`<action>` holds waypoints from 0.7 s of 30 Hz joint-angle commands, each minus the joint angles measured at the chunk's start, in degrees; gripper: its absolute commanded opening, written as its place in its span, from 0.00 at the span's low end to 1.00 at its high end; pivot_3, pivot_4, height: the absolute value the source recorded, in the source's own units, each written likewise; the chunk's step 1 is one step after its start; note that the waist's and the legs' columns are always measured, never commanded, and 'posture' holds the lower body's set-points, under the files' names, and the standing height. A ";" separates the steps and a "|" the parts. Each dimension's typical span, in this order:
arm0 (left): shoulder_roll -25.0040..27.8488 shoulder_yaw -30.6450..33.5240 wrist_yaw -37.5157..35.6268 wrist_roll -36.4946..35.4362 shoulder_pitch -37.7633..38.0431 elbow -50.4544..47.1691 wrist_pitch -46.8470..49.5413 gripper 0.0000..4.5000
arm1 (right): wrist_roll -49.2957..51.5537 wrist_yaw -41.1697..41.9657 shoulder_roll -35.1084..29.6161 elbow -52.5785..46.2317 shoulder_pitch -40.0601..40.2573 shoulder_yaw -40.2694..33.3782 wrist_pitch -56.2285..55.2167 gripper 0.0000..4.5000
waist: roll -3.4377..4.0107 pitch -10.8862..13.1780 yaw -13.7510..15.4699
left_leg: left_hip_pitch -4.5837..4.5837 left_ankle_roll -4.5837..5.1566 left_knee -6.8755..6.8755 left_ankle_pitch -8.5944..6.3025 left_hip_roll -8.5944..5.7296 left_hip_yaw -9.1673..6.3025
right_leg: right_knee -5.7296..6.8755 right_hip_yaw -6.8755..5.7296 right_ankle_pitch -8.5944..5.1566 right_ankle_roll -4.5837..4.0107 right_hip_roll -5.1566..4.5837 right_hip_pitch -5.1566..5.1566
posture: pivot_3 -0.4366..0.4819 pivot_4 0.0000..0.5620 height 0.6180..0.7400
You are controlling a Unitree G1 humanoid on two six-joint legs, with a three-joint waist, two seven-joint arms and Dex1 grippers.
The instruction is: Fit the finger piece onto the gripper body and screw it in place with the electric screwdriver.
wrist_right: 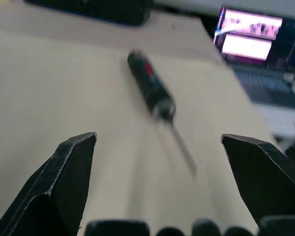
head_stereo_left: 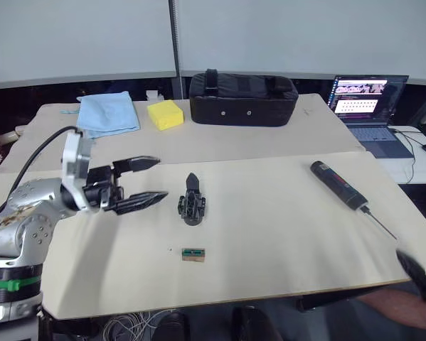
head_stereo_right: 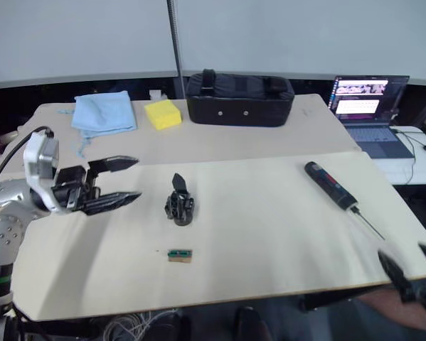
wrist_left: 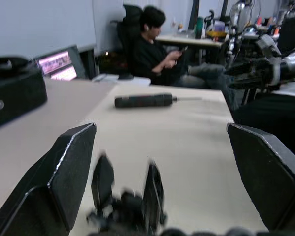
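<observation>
The gripper body, a small black block, lies mid-table. A pointed black finger piece rises at its far end; I cannot tell whether it is seated or only resting there. My left gripper hovers open just left of the body, its fingers pointing at it, and in the left wrist view the body sits low between the open fingers. The electric screwdriver, black with a red mark, lies at the right with its thin bit toward the front edge. My right gripper is open and empty at the table's front right corner, short of the screwdriver.
A small green-topped brown block lies in front of the gripper body. A black bag, a yellow sponge and a blue cloth sit at the back. A laptop is open at the far right. A person sits beyond the table.
</observation>
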 commanded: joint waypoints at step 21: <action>-2.10 -1.09 0.86 -3.66 1.38 -5.45 2.09 1.00 | -29.75 13.11 -13.72 69.20 -64.18 46.24 1.00 1.00 | -0.13 0.23 0.99 | -0.34 0.65 -0.19 -0.36 -0.17 0.28 | -0.91 0.53 0.37 0.82 0.42 0.15 | 0.48 0.27 1.00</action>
